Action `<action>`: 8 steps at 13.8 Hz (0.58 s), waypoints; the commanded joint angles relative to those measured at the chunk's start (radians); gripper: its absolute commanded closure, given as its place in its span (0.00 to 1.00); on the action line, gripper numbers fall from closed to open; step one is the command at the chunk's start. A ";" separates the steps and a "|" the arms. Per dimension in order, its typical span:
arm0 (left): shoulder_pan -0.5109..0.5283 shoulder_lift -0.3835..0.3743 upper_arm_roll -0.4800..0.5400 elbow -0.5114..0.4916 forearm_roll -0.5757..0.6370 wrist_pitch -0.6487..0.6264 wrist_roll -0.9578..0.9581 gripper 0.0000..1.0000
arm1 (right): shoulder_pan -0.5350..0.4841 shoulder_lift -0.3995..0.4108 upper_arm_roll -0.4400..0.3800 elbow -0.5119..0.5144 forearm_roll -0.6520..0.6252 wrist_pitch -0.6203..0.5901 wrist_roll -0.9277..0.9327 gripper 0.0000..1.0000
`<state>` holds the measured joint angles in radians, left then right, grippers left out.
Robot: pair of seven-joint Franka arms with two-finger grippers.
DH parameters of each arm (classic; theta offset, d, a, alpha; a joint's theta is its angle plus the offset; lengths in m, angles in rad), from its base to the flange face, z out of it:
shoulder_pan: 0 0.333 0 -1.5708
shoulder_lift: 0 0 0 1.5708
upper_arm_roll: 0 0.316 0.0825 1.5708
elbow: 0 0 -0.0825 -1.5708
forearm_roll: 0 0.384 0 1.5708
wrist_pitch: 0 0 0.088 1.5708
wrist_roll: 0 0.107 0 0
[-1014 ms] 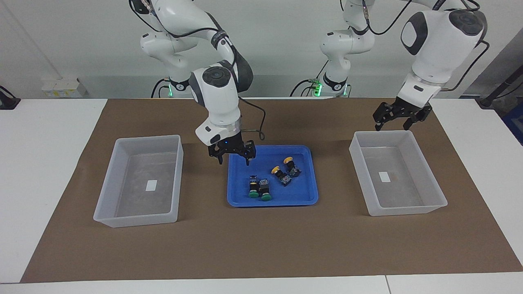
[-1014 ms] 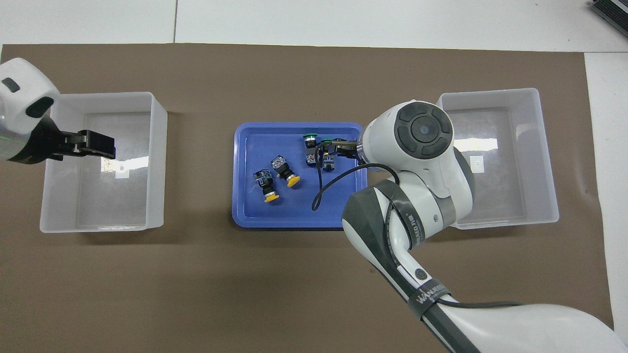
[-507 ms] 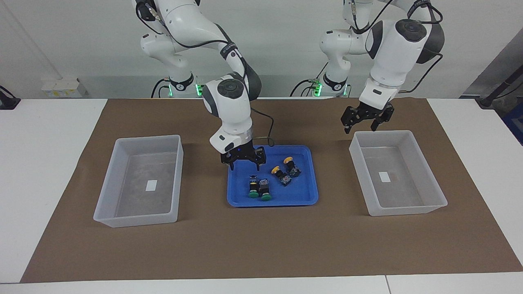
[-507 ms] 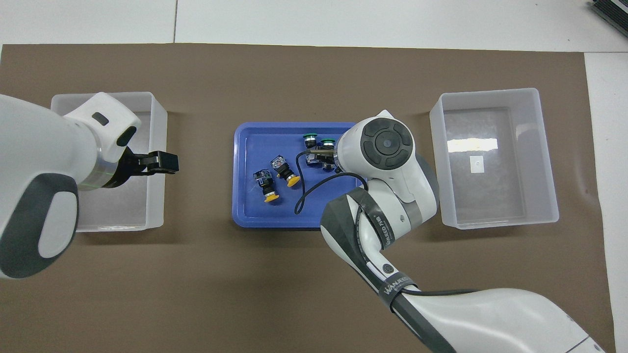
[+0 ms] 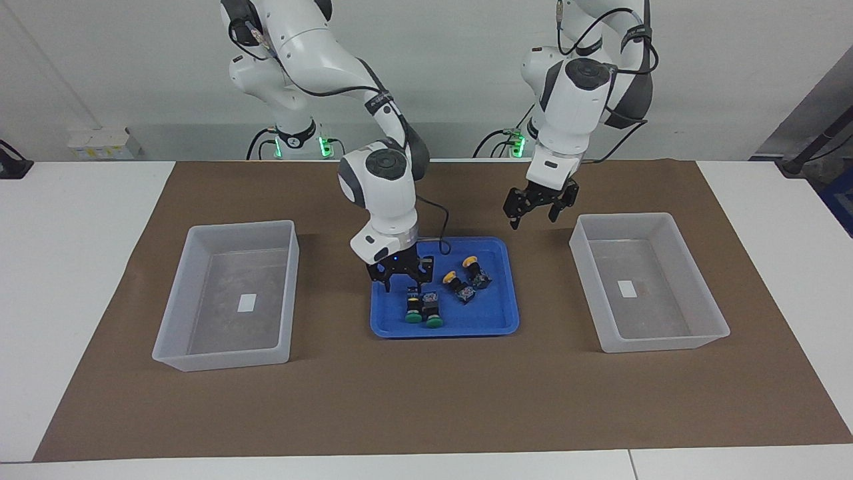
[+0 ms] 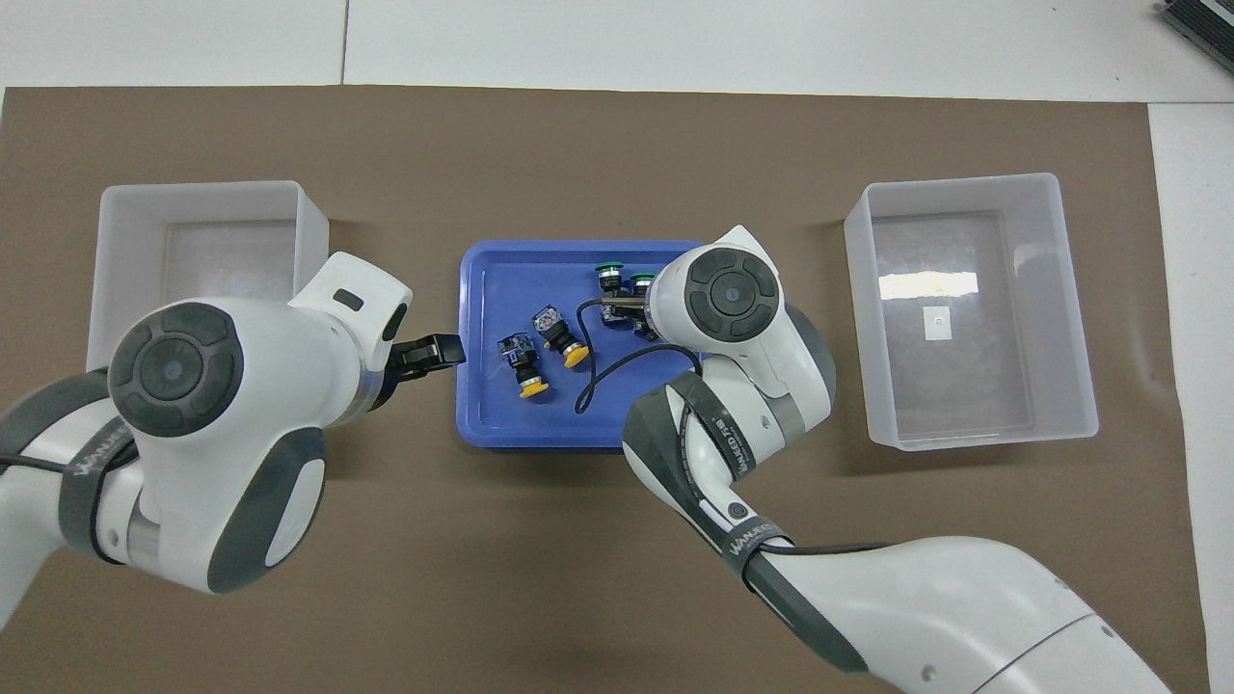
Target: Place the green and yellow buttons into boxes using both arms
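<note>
The black right gripper (image 5: 401, 281) had come down into the shallow blue plastic tray (image 5: 493, 320), over the black bodies of the two green-capped push buttons (image 5: 421, 309); whether its narrowing fingers touched either, I cannot tell. The black left gripper (image 5: 534, 212) had swung from its translucent whitish bin (image 5: 706, 313) to hang over the brown mat (image 5: 426, 400) near the tray's corner, fingers spread wide, holding nothing. The green pair lay side by side, caps toward the tray's edge farthest from the robots. The two yellow-capped push buttons (image 5: 464, 275) lay slantwise, caps toward the robots. The other bin (image 5: 173, 320) sat at the right arm's end.
</note>
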<state>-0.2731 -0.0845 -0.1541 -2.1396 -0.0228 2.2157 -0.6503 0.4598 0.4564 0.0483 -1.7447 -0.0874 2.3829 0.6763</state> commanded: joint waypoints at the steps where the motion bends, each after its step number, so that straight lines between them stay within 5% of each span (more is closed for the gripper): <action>1: -0.049 0.049 0.016 -0.043 -0.006 0.123 -0.107 0.00 | 0.013 0.014 0.001 0.005 -0.028 0.028 0.035 0.27; 8: -0.061 0.081 0.013 -0.121 -0.011 0.326 -0.205 0.10 | 0.017 0.031 0.001 -0.006 -0.078 0.053 0.034 0.35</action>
<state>-0.3124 -0.0047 -0.1530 -2.2266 -0.0230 2.4845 -0.8226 0.4755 0.4819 0.0486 -1.7447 -0.1421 2.4178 0.6789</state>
